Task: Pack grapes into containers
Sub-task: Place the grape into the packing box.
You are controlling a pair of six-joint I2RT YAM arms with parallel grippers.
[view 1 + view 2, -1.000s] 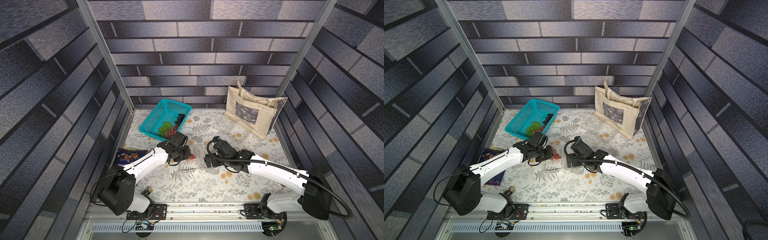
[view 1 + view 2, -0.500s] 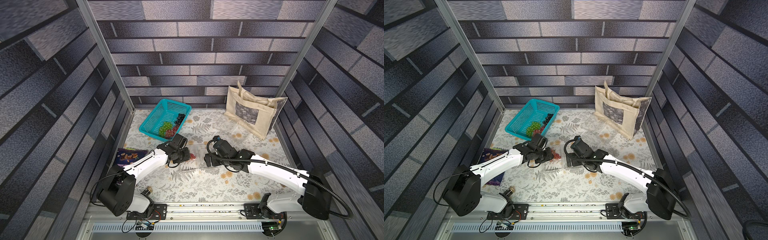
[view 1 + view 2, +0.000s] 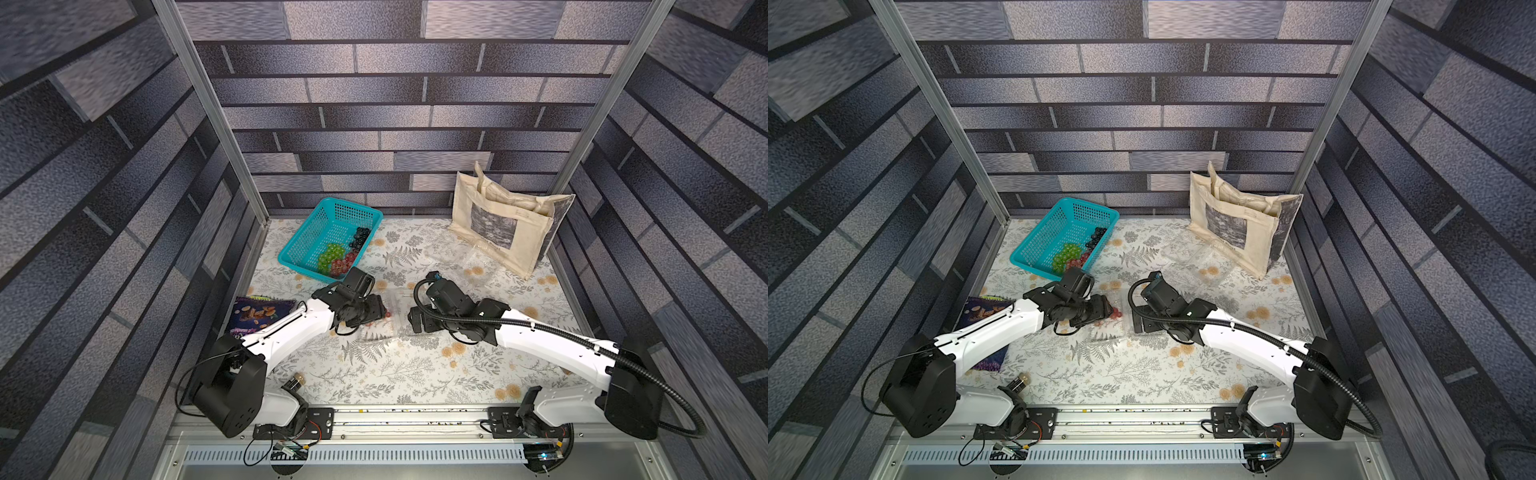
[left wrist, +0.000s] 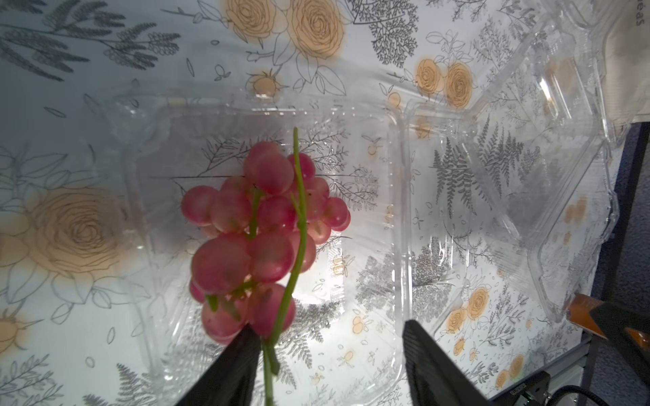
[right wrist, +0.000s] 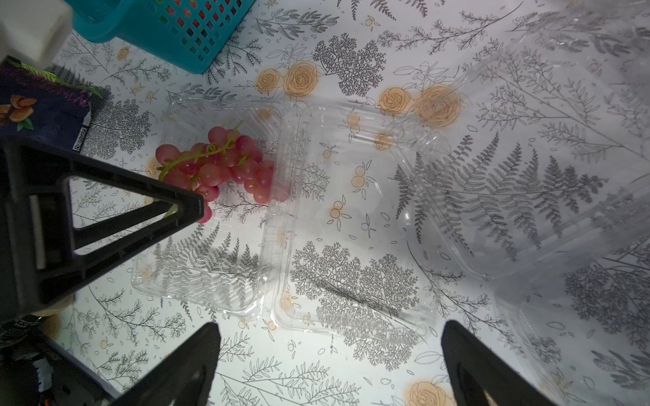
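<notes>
Grapes, one red bunch (image 4: 253,232), down inside the deep half of the open box (image 5: 211,267), lying toward one end with the green stem pointing up and out. Left hand (image 4: 327,328) right above it, jaws well apart, nothing pinched between them. Stem running alongside one finger (image 4: 232,369), touching or merely close, hard to say. Probably spread that wide to let the fruit settle under its own weight rather than be dragged back up.

Lid (image 5: 351,281) folded flat on the surface (image 3: 415,374) beside the deep half, laid open so as to leave a clear drop from above. Right hand (image 5: 329,327) spread wide and empty, poised beside the lid's outer edge, likely placed there to fold it over or to steady the thin plastic.

Left to pack, by the look of it: green bunch (image 3: 331,254), second red bunch (image 3: 344,264) and dark bunch (image 3: 360,237), heaped in one corner of the basket (image 3: 309,239), within easy reach of the left arm. Spare boxes (image 3: 478,259) at the foot of the tote bag (image 3: 494,224), right up against the open box's lid.

Worth minding on lift-off: stem snagging on the finger and tipping the bunch out.
</notes>
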